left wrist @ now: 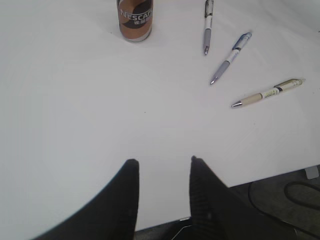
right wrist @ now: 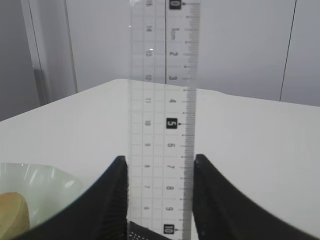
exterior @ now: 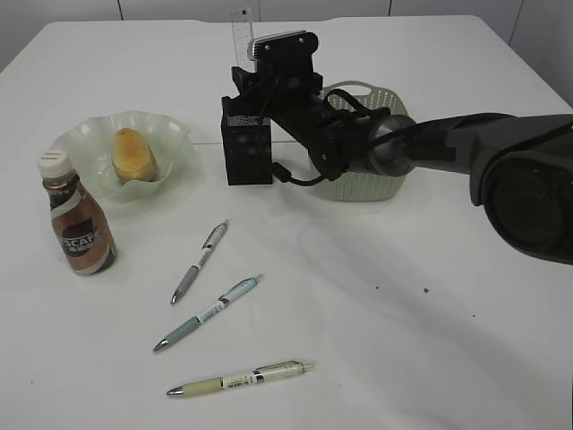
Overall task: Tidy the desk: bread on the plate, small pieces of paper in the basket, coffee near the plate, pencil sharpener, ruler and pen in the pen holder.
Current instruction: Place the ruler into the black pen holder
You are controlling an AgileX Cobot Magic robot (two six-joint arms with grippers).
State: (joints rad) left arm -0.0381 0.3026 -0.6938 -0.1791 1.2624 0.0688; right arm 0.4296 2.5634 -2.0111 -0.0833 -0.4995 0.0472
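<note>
Pens lie nearest the camera in the exterior view: a cream pen (exterior: 240, 379), a blue pen (exterior: 208, 313) and a grey pen (exterior: 200, 262), fanned on the white table (exterior: 430, 340) and untouched, presumably awaiting the pen holder. Further back at left, the coffee bottle (exterior: 78, 226) stands upright just beside the plate (exterior: 179, 148), which bears the bread (exterior: 132, 154); both placements appear to meet the task. At centre, the right gripper (exterior: 260, 85) is over the black pen holder (exterior: 246, 143), with the pale basket (exterior: 380, 112) behind the arm. The right wrist view shows what the arm hides: the clear ruler (right wrist: 162, 115) stands upright between the jaws, which are opening at its edges, its lower end at the holder's mouth, probably for insertion. The left wrist view alone shows the left gripper (left wrist: 161, 165), jaws apart, empty, above bare table. No pencil sharpener or paper scraps are visible.
</note>
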